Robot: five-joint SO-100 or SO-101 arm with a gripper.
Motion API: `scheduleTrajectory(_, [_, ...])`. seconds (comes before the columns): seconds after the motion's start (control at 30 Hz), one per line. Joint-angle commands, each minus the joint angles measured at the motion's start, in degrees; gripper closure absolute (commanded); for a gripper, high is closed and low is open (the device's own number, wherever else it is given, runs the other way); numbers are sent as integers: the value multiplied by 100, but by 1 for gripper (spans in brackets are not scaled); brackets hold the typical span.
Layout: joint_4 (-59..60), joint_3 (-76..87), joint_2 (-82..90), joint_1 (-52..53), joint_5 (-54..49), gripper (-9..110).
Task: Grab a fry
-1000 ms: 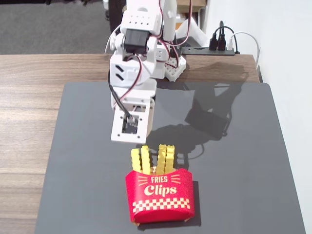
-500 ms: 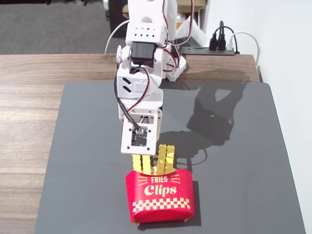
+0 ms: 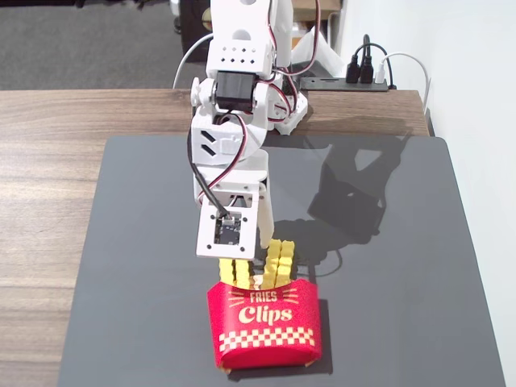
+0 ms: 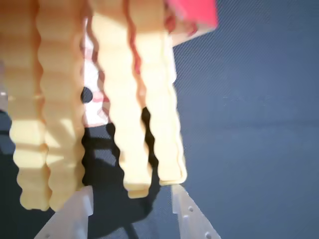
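Several yellow crinkle-cut fries lie flat in the red "Fries Clips" carton (image 3: 264,324) near the front of the mat. One pair (image 3: 235,272) lies at the left and one pair (image 3: 280,262) at the right. My gripper (image 3: 246,256) is down at their tips, open. In the wrist view the fries (image 4: 129,124) fill the upper left, with the carton (image 4: 192,15) behind them. The gripper (image 4: 130,201) is open, and its pale fingers (image 4: 75,214) stand on either side of the two right fries' tips without touching them. The two left fries (image 4: 45,124) lie outside the left finger.
The carton lies on its back on a dark grey mat (image 3: 387,282) laid on a wooden table (image 3: 48,161). The arm's base (image 3: 278,105) is at the mat's far edge. A power strip with plugs (image 3: 355,76) lies behind it, and a white wall runs along the right.
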Motion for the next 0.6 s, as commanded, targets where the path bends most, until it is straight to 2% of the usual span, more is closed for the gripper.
scheduleTrajectory(0.0, [-79,-272,-9,18,-18,81])
scheduleTrajectory(0.57, [-527,-229,-369,-70,35,81])
